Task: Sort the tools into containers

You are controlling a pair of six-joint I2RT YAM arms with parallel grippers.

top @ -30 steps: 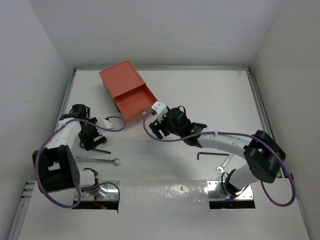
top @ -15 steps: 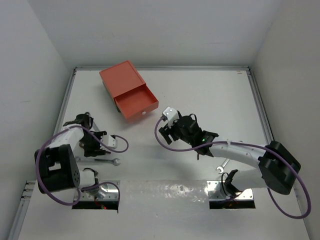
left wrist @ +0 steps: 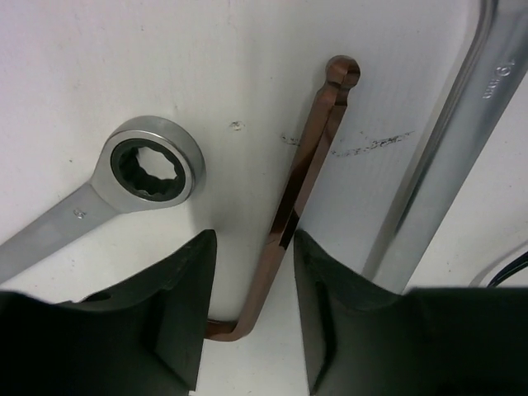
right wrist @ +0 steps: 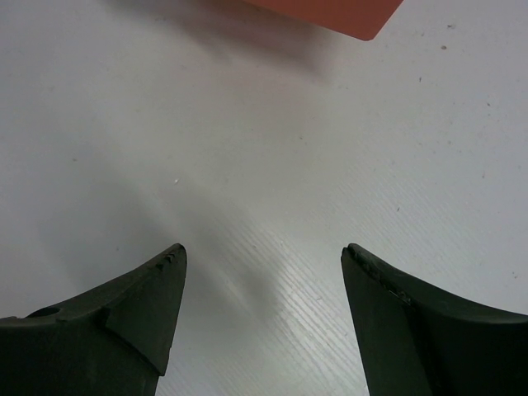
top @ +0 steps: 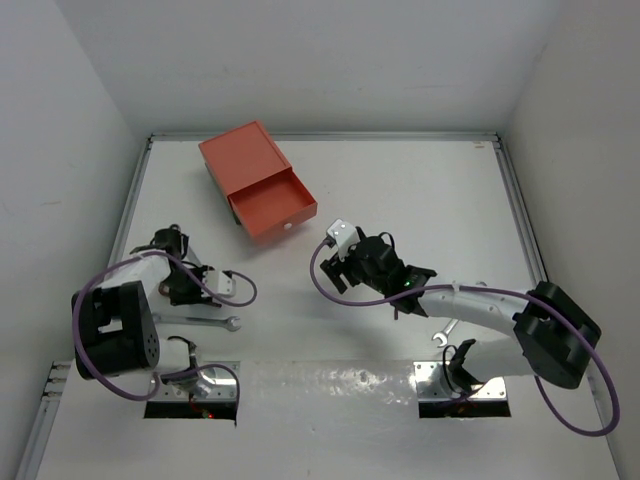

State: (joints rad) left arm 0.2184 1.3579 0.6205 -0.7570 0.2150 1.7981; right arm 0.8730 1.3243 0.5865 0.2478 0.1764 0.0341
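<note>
1. The left gripper [left wrist: 252, 318] sits low over the white table [top: 400, 190], near its left edge. Its two dark fingers [left wrist: 157, 322] are parted and straddle a thin, brownish L-shaped hex key [left wrist: 301, 181]. The key's long leg runs up between them, and its short leg bends off towards one finger at the bottom of the wrist view. There is a clear gap on that side, while the other finger is just beside the shaft.
2. A ring-end wrench [left wrist: 153, 169] lies flat near the key on one side, not touching it. A second silver wrench [left wrist: 445, 157] lies on the other side, near the key's tip.
3. Left of centre and farther back stands the box [top: 240, 155]. Its orange-red drawer [top: 272, 208] is partly slid out, with the white knob [top: 288, 227] facing the arms. A dark sliver under the box's left edge may be the lower drawer.
4. The right gripper [right wrist: 264, 252] hangs over bare table on the near side of that drawer. Its fingers are spread wide and hold nothing.
5. A small wrench [top: 447, 329] lies beside the right arm, towards the front right.
</note>
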